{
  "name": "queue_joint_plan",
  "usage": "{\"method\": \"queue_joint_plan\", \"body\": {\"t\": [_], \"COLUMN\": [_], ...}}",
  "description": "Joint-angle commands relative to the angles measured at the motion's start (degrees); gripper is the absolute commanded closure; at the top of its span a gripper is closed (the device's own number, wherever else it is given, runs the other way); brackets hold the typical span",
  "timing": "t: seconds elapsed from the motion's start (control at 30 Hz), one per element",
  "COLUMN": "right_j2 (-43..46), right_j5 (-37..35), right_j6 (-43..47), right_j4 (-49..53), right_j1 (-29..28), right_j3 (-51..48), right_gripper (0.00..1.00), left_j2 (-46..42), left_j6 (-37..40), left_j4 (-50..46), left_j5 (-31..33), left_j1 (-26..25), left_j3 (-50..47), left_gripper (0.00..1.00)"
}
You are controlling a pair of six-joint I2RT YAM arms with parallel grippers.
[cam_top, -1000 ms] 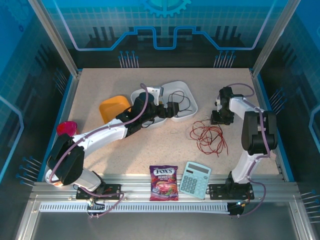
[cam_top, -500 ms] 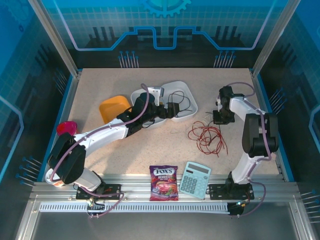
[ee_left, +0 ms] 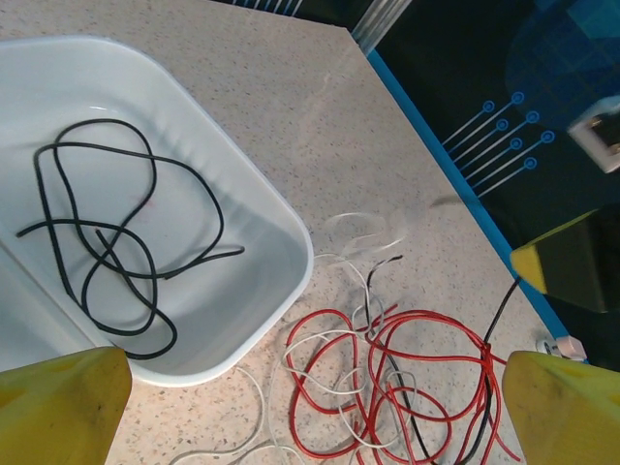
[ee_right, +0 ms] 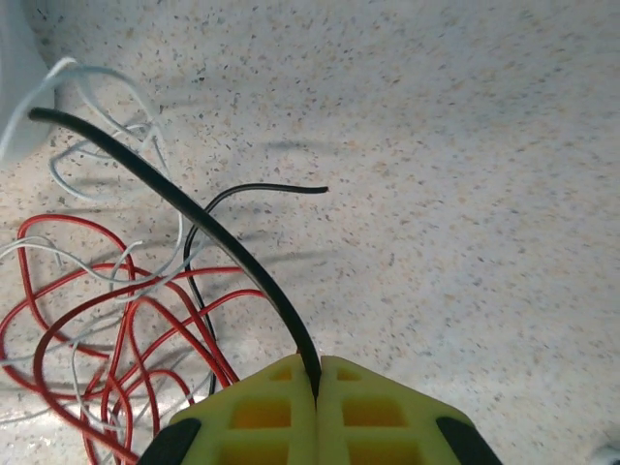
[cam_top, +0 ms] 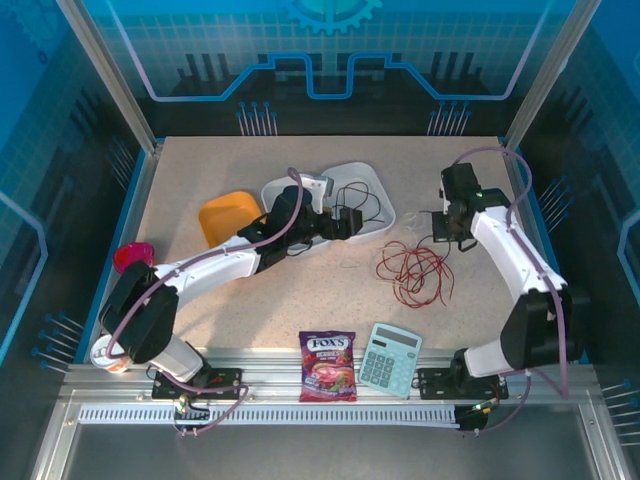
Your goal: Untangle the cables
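Observation:
A tangle of red cables (cam_top: 415, 272) with pale white and black strands lies on the table right of centre. My right gripper (cam_top: 441, 236) hangs just above and right of the tangle. It is shut on a black cable (ee_right: 194, 218), which runs up from the red loops (ee_right: 97, 320) into the closed pads (ee_right: 281, 407). A separate black cable (ee_left: 107, 232) lies coiled in the white tray (ee_left: 291, 232). My left gripper (ee_left: 315, 397) is open over the tray, holding nothing.
The white tray (cam_top: 372, 180) sits at the back centre, with an orange bowl (cam_top: 228, 215) to its left. A red cup (cam_top: 133, 257) is at the left edge. A candy bag (cam_top: 328, 366) and a calculator (cam_top: 390, 358) lie near the front rail.
The right gripper has shut on the black cable and lifted, and its elbow has swung out to the right. The left arm has barely moved.

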State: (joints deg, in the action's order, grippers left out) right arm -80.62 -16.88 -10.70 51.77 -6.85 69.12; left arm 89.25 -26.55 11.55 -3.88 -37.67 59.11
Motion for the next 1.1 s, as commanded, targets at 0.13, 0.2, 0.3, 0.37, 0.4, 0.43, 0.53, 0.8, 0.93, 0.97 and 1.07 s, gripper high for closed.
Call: {"method": "queue_joint_plan", "body": {"t": [0.13,0.2,0.3,0.37,0.4,0.43,0.53,0.8,0.93,0.97,1.07], "right_j2": [7.37,8.13,9.37,10.24,10.85,11.43,13.31,17.52,18.81,19.0,19.01], "right_j5": [-2.17,-3.42,-5.05,-6.15,-6.36,-6.45,-7.55,-7.67,-5.51,-4.89,-3.55], "right_j6": [-1.76,-2.22,-2.71,-2.91,-2.88,-2.77,-2.59,-1.98,-1.96,-2.07,-1.96], "right_j4": [7.09,8.32,9.63,10.25,10.37,10.37,9.86,7.98,6.37,5.97,4.97], "right_j1": [-1.76,-2.35,-3.12,-3.57,-3.58,-3.73,-3.8,-3.8,-3.8,-3.8,-3.85], "right_j3": [4.11,5.19,7.38,9.22,10.25,11.06,13.56,20.56,23.6,24.39,27.35], "right_gripper": [1.0,1.0,1.0,1.0,1.0,1.0,1.0,1.0,1.0,1.0,1.0], "left_j2": [2.34,3.03,3.92,4.27,4.33,4.36,4.18,2.87,1.95,1.7,0.63], "left_j6": [2.01,2.33,3.2,3.67,3.9,4.04,4.21,4.05,3.61,3.52,3.34], "left_j4": [6.82,7.64,8.42,8.47,8.46,8.36,8.44,8.99,10.14,10.37,10.68], "left_j5": [-7.18,-8.43,-9.64,-9.99,-10.02,-10.01,-9.71,-8.88,-8.19,-7.95,-7.42], "left_j1": [-0.56,-0.85,-1.5,-1.75,-2.0,-2.06,-2.08,-2.14,-2.06,-2.1,-2.09], "left_j3": [2.16,2.56,3.02,3.28,3.3,3.29,2.99,1.75,0.62,0.28,-0.52], "left_gripper": [0.01,0.01,0.01,0.01,0.01,0.01,0.01,0.01,0.01,0.01,0.01]}}
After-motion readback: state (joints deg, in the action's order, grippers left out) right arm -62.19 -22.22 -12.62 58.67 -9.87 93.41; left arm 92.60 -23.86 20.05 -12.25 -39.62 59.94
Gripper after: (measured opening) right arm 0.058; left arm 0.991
